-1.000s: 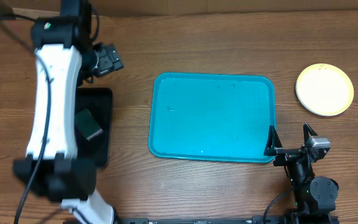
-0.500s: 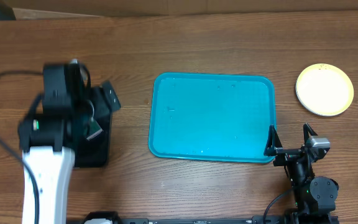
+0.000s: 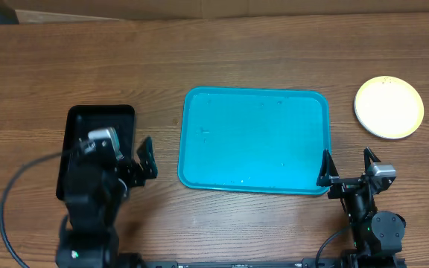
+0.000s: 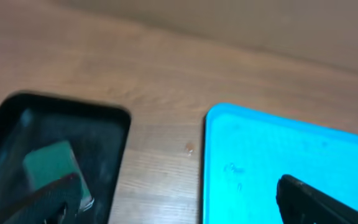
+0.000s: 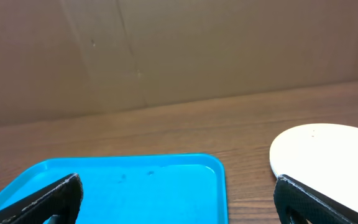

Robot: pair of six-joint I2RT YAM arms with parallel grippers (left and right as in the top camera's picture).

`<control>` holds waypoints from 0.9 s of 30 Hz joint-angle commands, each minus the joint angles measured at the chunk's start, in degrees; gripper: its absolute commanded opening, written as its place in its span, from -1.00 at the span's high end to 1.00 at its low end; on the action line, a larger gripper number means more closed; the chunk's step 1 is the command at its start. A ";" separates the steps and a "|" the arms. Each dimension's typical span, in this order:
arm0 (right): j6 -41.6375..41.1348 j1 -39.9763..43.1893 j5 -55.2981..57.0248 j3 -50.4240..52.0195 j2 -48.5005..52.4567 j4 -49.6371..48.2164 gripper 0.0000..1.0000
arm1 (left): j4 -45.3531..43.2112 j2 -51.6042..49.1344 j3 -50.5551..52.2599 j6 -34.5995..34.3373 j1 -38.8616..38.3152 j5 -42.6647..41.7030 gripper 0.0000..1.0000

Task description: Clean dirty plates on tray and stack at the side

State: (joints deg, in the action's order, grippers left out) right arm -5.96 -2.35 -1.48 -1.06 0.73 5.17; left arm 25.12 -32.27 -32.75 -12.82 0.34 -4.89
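So my left gripper (image 3: 129, 160) was spread wide with nothing between the fingers, and same deal with my right gripper (image 3: 346, 167): fully apart, holding nothing.

The large turquoise rectangular plastic tray (image 3: 254, 140), with its rounded corners and raised rim, sat between my two sets of jaws. From the left wrist view it was ahead of my left gripper's (image 4: 179, 208) right-hand finger, with a strip of the brown wooden table (image 3: 222, 45) showing straight ahead through the gap. From the right wrist view the tray (image 5: 135, 186) lay ahead and to the left, my left-hand finger hanging right by its near corner. There were a few tiny specks on its surface; I couldn't tell what they were.

The round shallow plastic plates (image 3: 389, 107) were stacked on the table ahead and to the right of my right jaws, well apart from them and off the tray. A white one was on top and a yellow-green edge peeked out underneath.

A smaller black plastic tray (image 3: 88, 123) was under and ahead of my left gripper's left-hand finger, with a green sponge block (image 4: 51, 165) lying in it, just beside that finger.
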 commanded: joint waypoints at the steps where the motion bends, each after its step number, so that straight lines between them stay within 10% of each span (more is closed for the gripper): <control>1: 0.20 -0.26 0.35 0.61 -0.57 -0.33 -1.00 | -5.44 6.40 7.56 3.37 -0.42 -2.67 -1.00; 18: 0.20 -0.26 0.37 0.61 -0.57 -0.35 -1.00 | -35.89 24.81 32.65 1.46 -0.37 -2.03 -1.00; 27: 0.20 -0.26 0.37 0.61 -0.57 -0.33 -1.00 | -26.75 30.27 32.48 4.57 -0.33 1.22 -1.00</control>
State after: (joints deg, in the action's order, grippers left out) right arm -5.96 -2.35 -1.48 -1.06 0.73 5.15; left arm -3.97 -4.12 -0.51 -10.79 0.34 -5.50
